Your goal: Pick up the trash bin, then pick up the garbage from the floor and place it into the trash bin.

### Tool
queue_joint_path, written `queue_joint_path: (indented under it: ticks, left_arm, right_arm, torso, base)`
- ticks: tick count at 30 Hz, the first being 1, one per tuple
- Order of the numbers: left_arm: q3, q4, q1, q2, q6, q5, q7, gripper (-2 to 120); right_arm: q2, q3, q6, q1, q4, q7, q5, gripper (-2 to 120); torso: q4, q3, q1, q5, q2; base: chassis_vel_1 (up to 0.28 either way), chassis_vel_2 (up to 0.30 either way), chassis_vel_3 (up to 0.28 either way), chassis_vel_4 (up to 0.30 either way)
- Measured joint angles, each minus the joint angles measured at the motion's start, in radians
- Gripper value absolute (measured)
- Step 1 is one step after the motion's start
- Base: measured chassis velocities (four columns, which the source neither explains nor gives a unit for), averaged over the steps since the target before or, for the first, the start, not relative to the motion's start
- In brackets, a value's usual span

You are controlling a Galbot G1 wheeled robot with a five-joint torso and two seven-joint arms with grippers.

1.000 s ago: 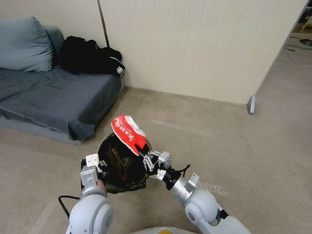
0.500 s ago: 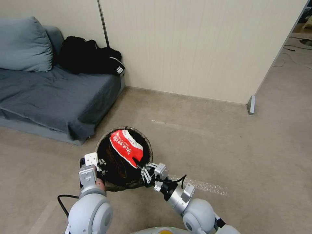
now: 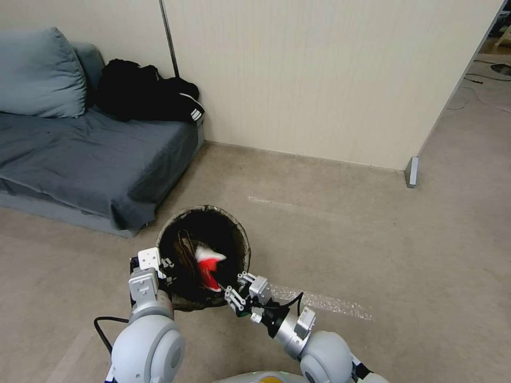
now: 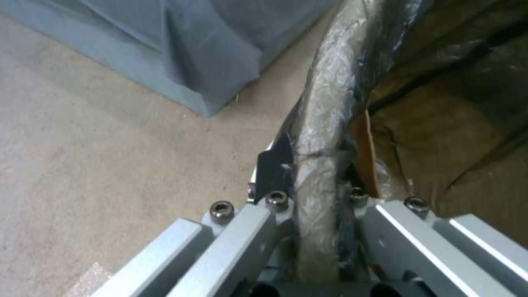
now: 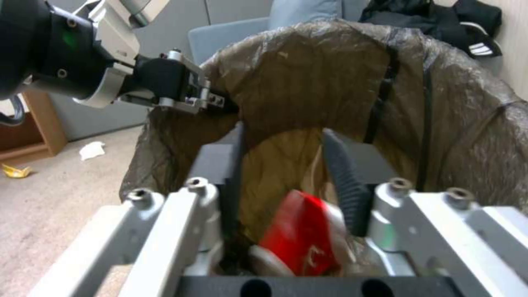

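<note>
Beige carpet floor [image 3: 372, 255]; trash bin [image 3: 175, 299] at 6 o'clock, rim clamped by my left pincer [image 3: 166, 270]. Red wrapper [image 3: 208, 260] inside, half hidden. Right pincer [image 3: 233, 291] parted, empty.

Left arm bent low ahead of the torso, wrist level, left pincer [image 3: 159, 266] clamped across the bag-covered rim of the small round dark trash bin [image 4: 324, 123], one finger each side. Right arm reaching forward and inward, right pincer [image 5: 286, 181] at the bin's near edge, fingers [image 5: 344, 181] spread apart, holding nothing.
</note>
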Motion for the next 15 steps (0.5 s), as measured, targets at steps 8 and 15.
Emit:
queue_joint_path:
  ticks: [8, 15]
  left_arm:
    - [0.000, 0.000, 0.000, 0.000, 0.000, -0.001, 0.000, 0]
    - [0.000, 0.001, -0.001, 0.000, -0.005, 0.002, 0.010, 0]
  right_arm:
    - [-0.005, -0.001, -0.004, 0.001, 0.004, 0.000, 0.001, 68]
    - [-0.014, 0.002, -0.003, -0.001, 0.024, 0.000, -0.012, 96]
  torso:
    - [0.0000, 0.000, 0.000, 0.0000, 0.000]
    - [0.0000, 0.000, 0.000, 0.0001, 0.000]
  base:
    - [0.000, 0.000, 0.000, 0.000]
    - [0.000, 0.000, 0.000, 0.000]
